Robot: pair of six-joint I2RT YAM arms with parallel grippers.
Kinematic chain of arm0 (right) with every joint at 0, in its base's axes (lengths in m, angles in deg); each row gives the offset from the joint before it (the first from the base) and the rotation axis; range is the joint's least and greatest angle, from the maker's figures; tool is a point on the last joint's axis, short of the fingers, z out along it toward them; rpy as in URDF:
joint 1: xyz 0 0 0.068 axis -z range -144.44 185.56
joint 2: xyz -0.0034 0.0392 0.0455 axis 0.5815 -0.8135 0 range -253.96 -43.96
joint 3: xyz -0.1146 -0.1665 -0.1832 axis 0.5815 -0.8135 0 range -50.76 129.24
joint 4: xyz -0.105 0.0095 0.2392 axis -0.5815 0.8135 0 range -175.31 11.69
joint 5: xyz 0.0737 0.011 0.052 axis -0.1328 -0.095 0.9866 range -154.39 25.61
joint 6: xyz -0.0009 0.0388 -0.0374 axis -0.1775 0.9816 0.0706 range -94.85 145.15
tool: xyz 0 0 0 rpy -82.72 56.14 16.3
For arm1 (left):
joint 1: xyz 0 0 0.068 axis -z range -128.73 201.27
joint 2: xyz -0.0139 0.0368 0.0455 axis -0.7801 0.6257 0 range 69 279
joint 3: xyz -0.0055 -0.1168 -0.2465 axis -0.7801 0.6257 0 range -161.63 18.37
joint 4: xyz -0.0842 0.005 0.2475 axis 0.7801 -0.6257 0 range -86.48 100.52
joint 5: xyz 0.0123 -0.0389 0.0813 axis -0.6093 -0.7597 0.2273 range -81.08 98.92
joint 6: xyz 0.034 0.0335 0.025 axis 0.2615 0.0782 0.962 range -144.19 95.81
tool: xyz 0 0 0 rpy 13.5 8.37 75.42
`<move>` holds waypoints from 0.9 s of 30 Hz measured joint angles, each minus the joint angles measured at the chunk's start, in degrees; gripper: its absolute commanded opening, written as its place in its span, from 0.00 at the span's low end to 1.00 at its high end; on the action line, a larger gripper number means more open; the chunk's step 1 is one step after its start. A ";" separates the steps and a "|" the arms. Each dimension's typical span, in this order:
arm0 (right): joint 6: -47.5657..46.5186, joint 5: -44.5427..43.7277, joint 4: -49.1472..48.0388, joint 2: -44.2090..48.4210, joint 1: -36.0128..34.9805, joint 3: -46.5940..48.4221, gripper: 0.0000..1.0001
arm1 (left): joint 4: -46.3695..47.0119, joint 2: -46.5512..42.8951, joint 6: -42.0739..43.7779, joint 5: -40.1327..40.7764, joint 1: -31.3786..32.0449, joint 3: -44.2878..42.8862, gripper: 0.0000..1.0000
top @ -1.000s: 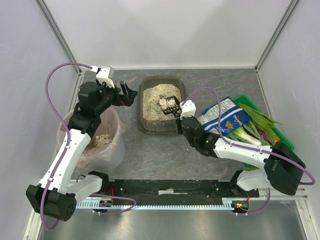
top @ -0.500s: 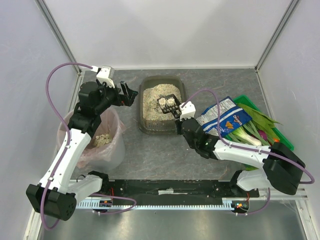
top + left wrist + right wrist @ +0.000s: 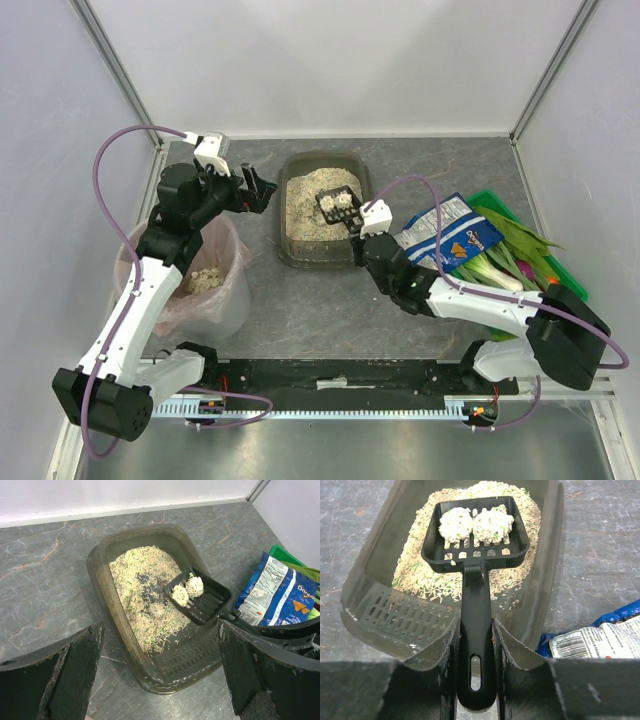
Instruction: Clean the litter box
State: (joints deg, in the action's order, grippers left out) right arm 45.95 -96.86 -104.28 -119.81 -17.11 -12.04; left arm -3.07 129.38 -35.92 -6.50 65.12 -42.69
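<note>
The litter box (image 3: 318,262) is a dark tray with pale granules at the table's middle back. It also shows in the left wrist view (image 3: 100,580) and the right wrist view (image 3: 375,605). My right gripper (image 3: 358,222) (image 3: 475,630) is shut on the handle of a black slotted scoop (image 3: 338,206) (image 3: 200,602) (image 3: 476,555). It holds the scoop level above the granules with two pale clumps (image 3: 339,202) (image 3: 187,590) (image 3: 475,525) in it. My left gripper (image 3: 262,190) (image 3: 160,630) is open and empty, raised just left of the box.
A round pink-lined bin (image 3: 200,300) with pale clumps inside stands at the left, under my left arm. A blue chips bag (image 3: 450,235) (image 3: 272,592) (image 3: 600,640) lies right of the box. A green crate of vegetables (image 3: 520,255) sits at the far right.
The scoop has shifted slightly up and back over the box, and its load now shows as two separate clumps. The left arm has not moved.
</note>
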 measured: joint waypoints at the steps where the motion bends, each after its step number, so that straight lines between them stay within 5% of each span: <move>1: -0.11 -0.55 0.55 -0.13 -0.39 0.31 0.00 | 0.02 0.00 0.00 -0.04 0.00 0.00 0.98; 27: 1.70 -0.35 5.01 -2.10 -0.11 3.43 0.00 | 0.22 -0.13 -0.02 0.31 0.00 0.61 0.96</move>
State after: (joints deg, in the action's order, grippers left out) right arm 47.66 -97.21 -99.27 -121.91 -17.22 -8.60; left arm -2.85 129.25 -35.94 -6.19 65.12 -42.07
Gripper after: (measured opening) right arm 0.335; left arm 0.975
